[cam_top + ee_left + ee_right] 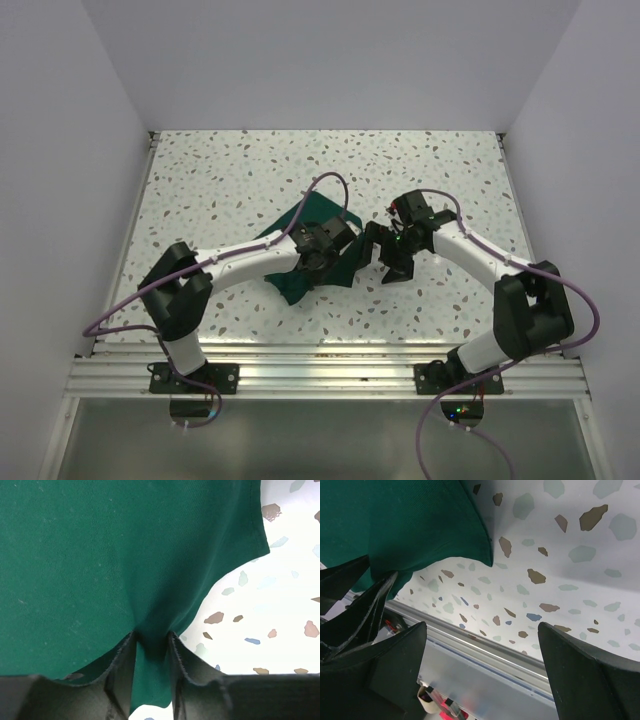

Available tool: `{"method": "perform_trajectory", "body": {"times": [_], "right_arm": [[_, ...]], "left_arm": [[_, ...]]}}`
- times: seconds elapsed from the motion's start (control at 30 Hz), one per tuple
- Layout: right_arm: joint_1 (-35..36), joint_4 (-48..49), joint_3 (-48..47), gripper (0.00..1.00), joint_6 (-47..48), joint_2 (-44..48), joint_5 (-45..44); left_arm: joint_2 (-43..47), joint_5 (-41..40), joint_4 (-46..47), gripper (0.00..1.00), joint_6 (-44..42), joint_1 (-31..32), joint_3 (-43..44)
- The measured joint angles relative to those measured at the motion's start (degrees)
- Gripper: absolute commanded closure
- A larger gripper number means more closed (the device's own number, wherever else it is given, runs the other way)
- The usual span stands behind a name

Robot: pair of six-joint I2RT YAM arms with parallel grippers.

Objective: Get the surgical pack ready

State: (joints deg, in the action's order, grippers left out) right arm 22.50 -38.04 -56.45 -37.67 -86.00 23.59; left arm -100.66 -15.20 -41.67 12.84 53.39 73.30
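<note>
Green drape (125, 555) pinched by left gripper (152, 636), contents hidden

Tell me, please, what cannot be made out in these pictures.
- Anything under the green cloth: the cloth covers it, all views.
- Cloth's middle, top view: left arm and left claw hide it.
- Cloth's full outline, wrist views: cut off by frame edges.
- Left claw's grip, top view: too small to tell.

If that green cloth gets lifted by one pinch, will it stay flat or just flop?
Probably flop: the green cloth puckers into a soft fold where the left hand pinches it. Its free edge curves loosely over the table, so it looks thin and light. Pushed, it would likely bunch rather than slide as one sheet.
</note>
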Motion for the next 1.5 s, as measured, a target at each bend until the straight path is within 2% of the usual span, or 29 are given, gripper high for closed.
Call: {"method": "perform_trajectory", "body": {"times": [0.07, 0.23, 0.33, 0.53, 0.7, 0.8, 0.87, 0.93, 0.97, 1.03, 1.07, 1.13, 1.2, 1.5], "right_arm": [[0.0, 0.0, 0.0, 0.04, 0.0, 0.0, 0.0], [0.0, 0.0, 0.0, 0.04, 0.02, 0.0, 0.02], [0.0, 0.0, 0.0, 0.04, 0.02, 0.0, 0.02], [0.0, 0.04, 0.0, 0.04, 0.0, -0.02, 0.17], [0.35, 0.92, 0.0, 0.05, -0.81, -1.07, 0.81], [0.46, 2.86, 0.11, 0.14, -2.47, -1.84, 2.19], [0.48, 6.25, 1.22, 0.29, -4.87, -1.9, 3.65], [0.5, 10.6, 3.1, 0.36, -8.83, -1.95, 5.2], [0.52, 12.7, 4.0, 0.45, -10.86, -2.1, 5.97], [0.72, 16.17, 4.92, 0.53, -14.51, -2.82, 6.51], [0.79, 17.94, 5.01, 0.63, -16.2, -3.41, 6.67], [1.01, 21.49, 5.05, 0.72, -19.26, -4.44, 6.93], [1.2, 25.31, 5.09, 0.78, -22.51, -5.33, 7.15], [3.34, 37.09, 5.97, 0.89, -32.24, -9.38, 7.17]], "left_arm": [[0.07, 0.0, -0.02, 0.71, 0.02, 0.0, 0.0], [0.24, 0.02, -0.04, 0.73, 0.04, 0.0, 0.0], [0.92, 0.0, -0.17, 0.86, 0.15, 0.0, -0.04], [1.66, 0.02, -0.35, 1.0, 0.09, 0.0, -0.09], [1.66, 0.0, -1.29, 1.0, 0.09, 0.0, 0.66], [1.66, 0.0, -2.27, 1.0, 0.04, 0.0, 1.46], [1.66, 0.09, -2.82, 1.0, 0.0, -0.02, 1.86], [1.64, 0.44, -3.34, 1.0, -0.11, -0.04, 2.25], [1.64, 0.63, -3.56, 1.0, -0.22, -0.07, 2.47], [1.64, 1.05, -3.98, 1.0, -0.44, -0.13, 2.86], [1.64, 1.18, -4.24, 1.0, -0.48, -0.13, 3.08], [1.64, 1.53, -4.55, 1.0, -0.61, -0.13, 3.5], [1.64, 1.81, -4.76, 1.0, -0.72, -0.13, 3.93], [1.64, 2.62, -5.29, 1.0, -2.19, -0.13, 4.42]]}}
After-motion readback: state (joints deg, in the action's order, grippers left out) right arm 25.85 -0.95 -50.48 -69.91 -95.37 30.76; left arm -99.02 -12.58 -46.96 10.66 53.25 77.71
